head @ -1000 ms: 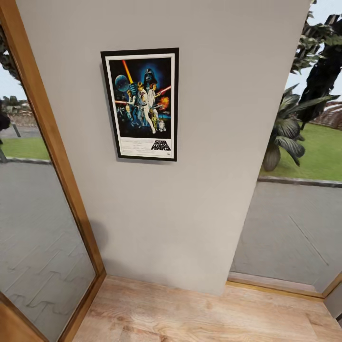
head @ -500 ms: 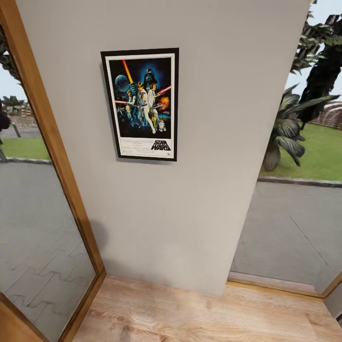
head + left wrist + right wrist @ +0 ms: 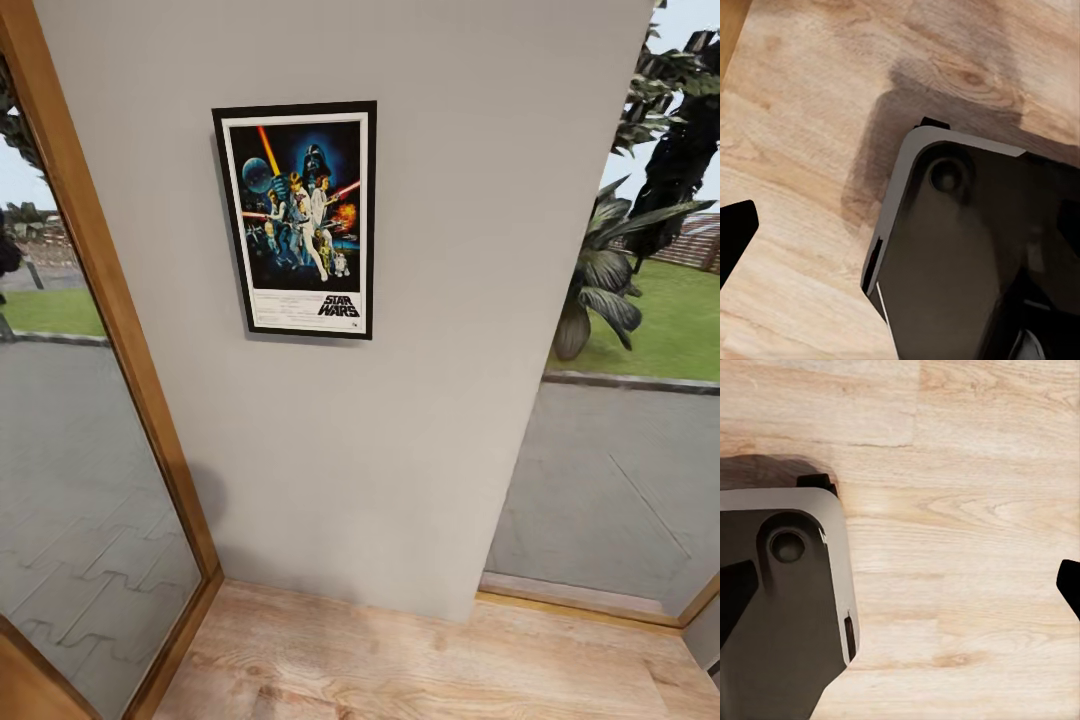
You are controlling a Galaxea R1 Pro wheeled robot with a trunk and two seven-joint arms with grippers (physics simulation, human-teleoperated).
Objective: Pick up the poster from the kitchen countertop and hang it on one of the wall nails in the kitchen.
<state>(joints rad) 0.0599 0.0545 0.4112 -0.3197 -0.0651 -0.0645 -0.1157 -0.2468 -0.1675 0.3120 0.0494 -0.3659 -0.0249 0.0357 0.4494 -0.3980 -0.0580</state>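
Black-framed and upright, the poster [image 3: 297, 219] hangs flat on the light-grey wall panel [image 3: 420, 330] in your head view, high on the panel and toward its left side, its title strip at the bottom. You have one poster in sight. Wood-framed glass stands on each side of that panel: one pane at the left [image 3: 70, 480] and one at the right [image 3: 610, 470], with paving, grass and a broad-leaved plant [image 3: 600, 285] beyond the right one.

Your left wrist camera looks down on light-wood plank floor [image 3: 802, 112] and the dark, rounded corner of the robot's base [image 3: 945, 247]; a black fingertip [image 3: 733, 232] of the left claw juts in at the frame's edge. Your right wrist camera shows the same floor [image 3: 967, 510] and another base corner [image 3: 787, 600], with two black fingertips [image 3: 735, 596] of the right claw at opposite edges, set wide apart and holding nothing. Whether the left claw is spread or pressed together cannot be told. The poster is up on the wall, well apart from both claws, which point at the floor.
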